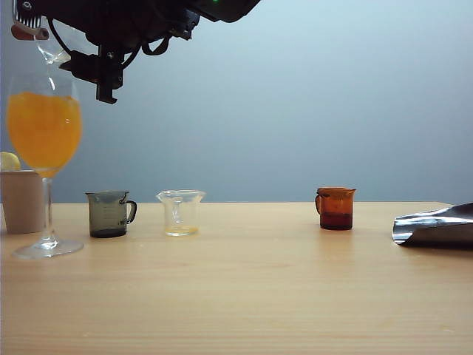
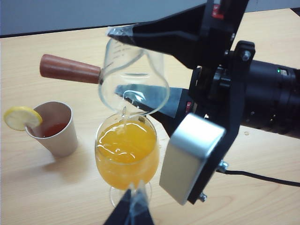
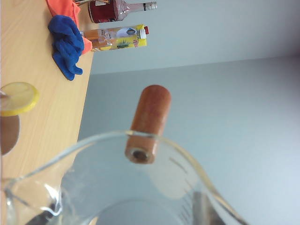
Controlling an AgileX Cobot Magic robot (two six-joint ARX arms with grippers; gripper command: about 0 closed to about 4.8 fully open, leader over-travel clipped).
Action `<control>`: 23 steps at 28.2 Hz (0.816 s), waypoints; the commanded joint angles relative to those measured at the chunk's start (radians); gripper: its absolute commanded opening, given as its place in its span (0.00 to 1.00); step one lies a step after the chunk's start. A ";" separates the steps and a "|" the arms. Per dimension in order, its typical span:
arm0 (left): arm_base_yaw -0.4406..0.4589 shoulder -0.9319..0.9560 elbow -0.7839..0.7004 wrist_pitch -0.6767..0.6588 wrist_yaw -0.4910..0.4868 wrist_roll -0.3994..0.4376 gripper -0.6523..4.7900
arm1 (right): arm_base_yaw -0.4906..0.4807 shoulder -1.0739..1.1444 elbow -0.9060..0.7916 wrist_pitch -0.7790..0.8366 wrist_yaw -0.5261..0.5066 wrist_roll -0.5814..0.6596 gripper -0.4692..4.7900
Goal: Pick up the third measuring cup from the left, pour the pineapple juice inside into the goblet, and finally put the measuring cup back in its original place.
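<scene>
My right gripper (image 1: 44,37) reaches across to the far left and is shut on the third measuring cup (image 2: 133,77), a clear cup with a flared rim. The cup is tipped steeply, its spout just above the rim of the goblet (image 2: 125,154). The goblet (image 1: 44,133) stands on the table, its bowl mostly full of orange liquid. No pineapple juice shows inside the tipped cup (image 3: 136,187). The original place (image 1: 259,222) is a bare gap in the row of cups. My left gripper (image 2: 132,208) hovers high above the table, shut and holding nothing.
A grey cup (image 1: 111,214), a clear cup (image 1: 181,212) and an amber cup (image 1: 336,208) stand in a row. A paper cup (image 2: 54,129) with a lemon slice sits beside the goblet. A brown wooden cylinder (image 2: 70,69) is up in the air beside the tipped cup. A silvery object (image 1: 436,225) is at the right edge.
</scene>
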 commanded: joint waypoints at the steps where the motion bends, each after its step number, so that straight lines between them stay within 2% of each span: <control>1: 0.000 -0.003 0.005 0.005 0.005 0.000 0.11 | 0.003 -0.009 0.007 0.022 0.000 -0.001 0.09; 19: 0.000 -0.003 0.005 0.005 0.005 0.000 0.11 | 0.008 -0.009 0.007 0.023 0.001 0.008 0.09; 21: 0.000 -0.003 0.005 0.005 0.005 0.000 0.11 | 0.008 -0.009 0.007 0.024 0.000 0.056 0.09; 23: 0.000 -0.003 0.005 0.005 0.005 0.000 0.11 | 0.005 -0.009 0.007 0.026 0.002 0.189 0.09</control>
